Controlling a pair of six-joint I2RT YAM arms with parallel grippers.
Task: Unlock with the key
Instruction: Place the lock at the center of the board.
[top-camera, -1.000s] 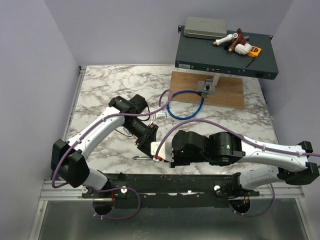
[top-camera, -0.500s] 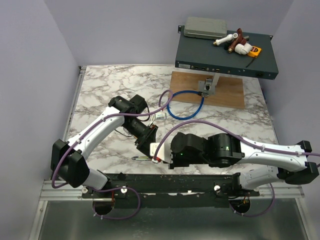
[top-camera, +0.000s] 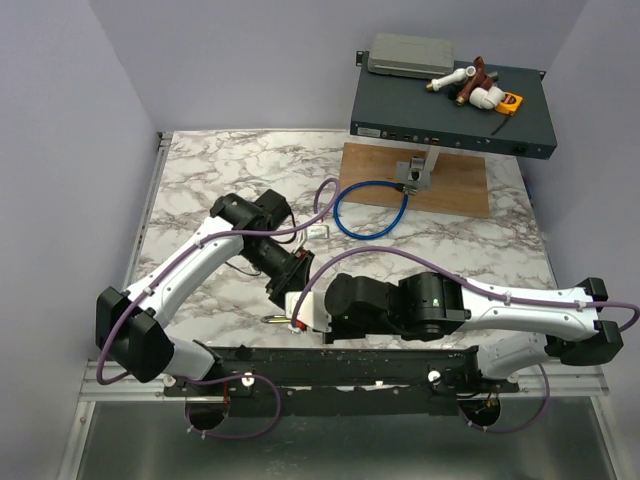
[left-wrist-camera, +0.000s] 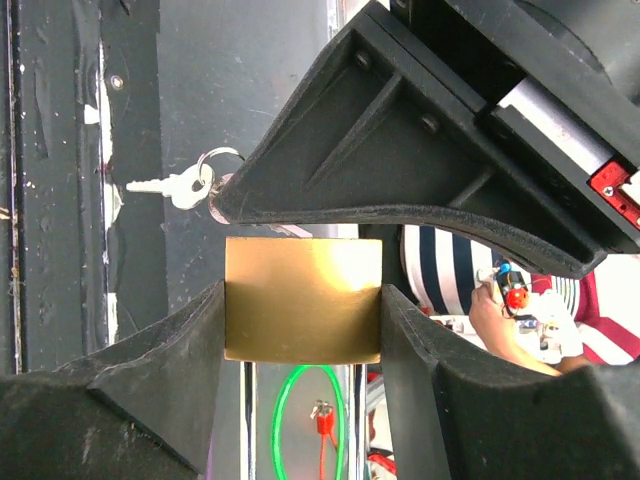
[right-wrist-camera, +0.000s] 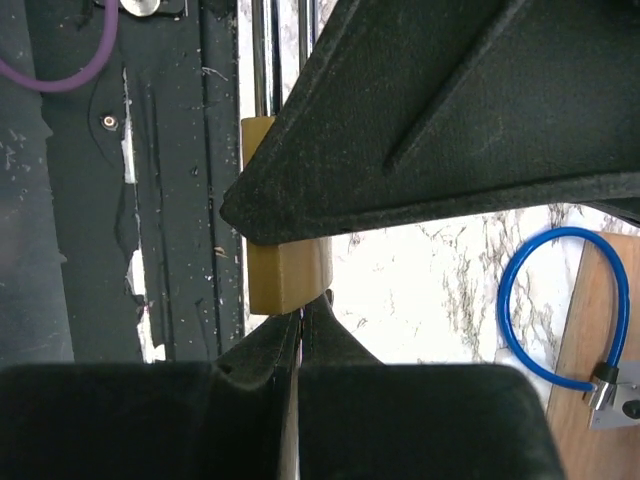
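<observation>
One brass padlock (left-wrist-camera: 300, 320), one key (left-wrist-camera: 168, 186), two arms meeting at the near edge of the desk (top-camera: 200, 170).
The left arm reaches in from the near left corner, its claw (left-wrist-camera: 302, 295) grasping the padlock by two opposite sides. The right arm is held high along the near edge, claw (right-wrist-camera: 301, 325) clenched at the padlock's end; anything it pinches is hidden. Only the left wrist view shows the key, dangling just beside the right claw's tip.
</observation>
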